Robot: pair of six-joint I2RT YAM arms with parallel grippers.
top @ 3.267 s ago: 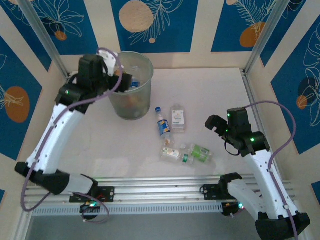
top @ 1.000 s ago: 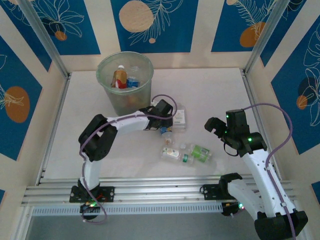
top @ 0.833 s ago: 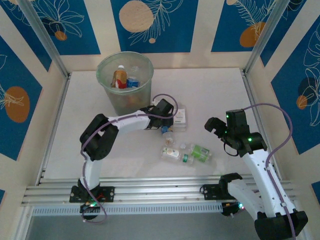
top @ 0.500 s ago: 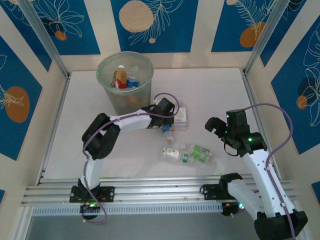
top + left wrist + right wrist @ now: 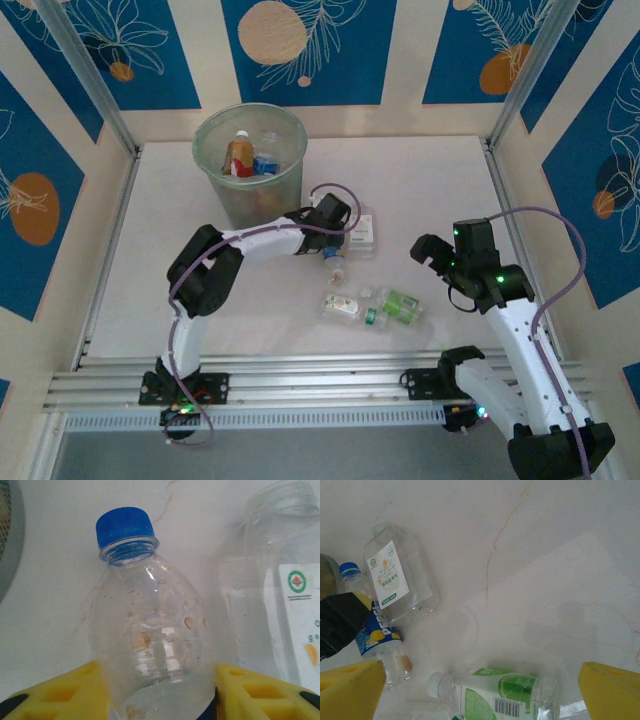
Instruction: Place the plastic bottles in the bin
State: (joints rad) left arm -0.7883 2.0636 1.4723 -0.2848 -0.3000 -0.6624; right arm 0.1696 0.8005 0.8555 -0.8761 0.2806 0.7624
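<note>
My left gripper [image 5: 331,243] is down on the table, shut on a clear bottle with a blue cap [image 5: 150,625]. Its yellow pads [image 5: 82,687] press both sides of the body. That bottle, with its blue label [image 5: 374,630], lies next to a square bottle with a white label [image 5: 358,232]. A green-labelled bottle [image 5: 400,303] and a pale-labelled bottle [image 5: 343,306] lie nearer the arms. The bin [image 5: 285,195] stands at the back left with an orange-labelled bottle [image 5: 238,155] and others inside. My right gripper [image 5: 480,680] hangs open above the green-labelled bottle [image 5: 505,695].
The white-labelled bottle [image 5: 292,605] lies close to the right of the held one. An aluminium rail [image 5: 300,380] runs along the near edge, and metal posts [image 5: 95,85] frame the patterned walls.
The left arm has come down from the bin to the blue-capped bottle, and its jaws have closed in on it over the last second. The right arm has not moved.
</note>
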